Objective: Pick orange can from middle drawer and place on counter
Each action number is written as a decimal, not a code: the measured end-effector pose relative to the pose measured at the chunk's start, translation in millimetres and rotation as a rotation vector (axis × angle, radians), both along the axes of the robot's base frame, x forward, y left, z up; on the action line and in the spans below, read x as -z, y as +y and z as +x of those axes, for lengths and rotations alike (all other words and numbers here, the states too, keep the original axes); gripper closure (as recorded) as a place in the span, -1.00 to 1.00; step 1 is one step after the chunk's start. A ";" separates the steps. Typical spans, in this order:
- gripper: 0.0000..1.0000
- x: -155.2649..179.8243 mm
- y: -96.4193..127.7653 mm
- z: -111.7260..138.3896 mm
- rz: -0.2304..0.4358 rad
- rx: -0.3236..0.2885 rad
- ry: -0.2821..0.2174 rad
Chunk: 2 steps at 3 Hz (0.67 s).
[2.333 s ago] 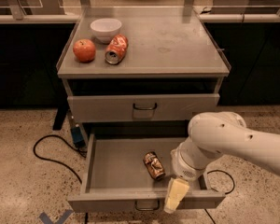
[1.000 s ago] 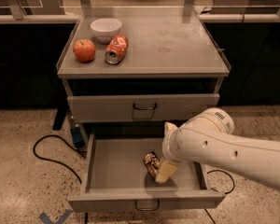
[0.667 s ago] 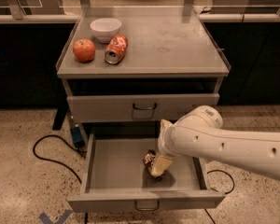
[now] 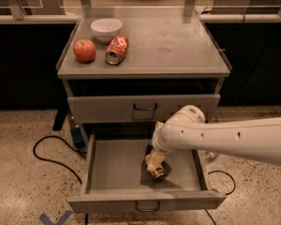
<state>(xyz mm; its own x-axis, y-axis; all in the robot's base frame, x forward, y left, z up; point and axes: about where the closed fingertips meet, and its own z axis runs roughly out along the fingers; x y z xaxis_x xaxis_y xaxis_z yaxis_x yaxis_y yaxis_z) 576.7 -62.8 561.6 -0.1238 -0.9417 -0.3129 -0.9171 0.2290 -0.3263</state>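
Gripper [image 4: 154, 160] is down inside the open middle drawer [image 4: 112, 165], right on the orange can [image 4: 158, 173] lying right of centre. Whether it's clamped on, I cannot tell. The danger: an off-centre hold lets that can roll or slip before the counter [image 4: 178, 43].

White arm [image 4: 234, 139] with dark dots, rounded wrist [image 4: 178, 131], cream gripper [image 4: 155, 164] inside the middle drawer [image 4: 112, 164].

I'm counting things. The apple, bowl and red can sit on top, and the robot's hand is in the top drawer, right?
Not the top drawer: that is shut. The camera view shows the gripper in the open middle drawer, by the orange can. The rest is right.
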 end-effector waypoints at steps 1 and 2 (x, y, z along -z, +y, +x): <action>-1.00 42.2 5.7 -8.0 -0.005 -0.002 0.067; -1.00 96.7 12.1 -7.5 0.023 0.026 0.144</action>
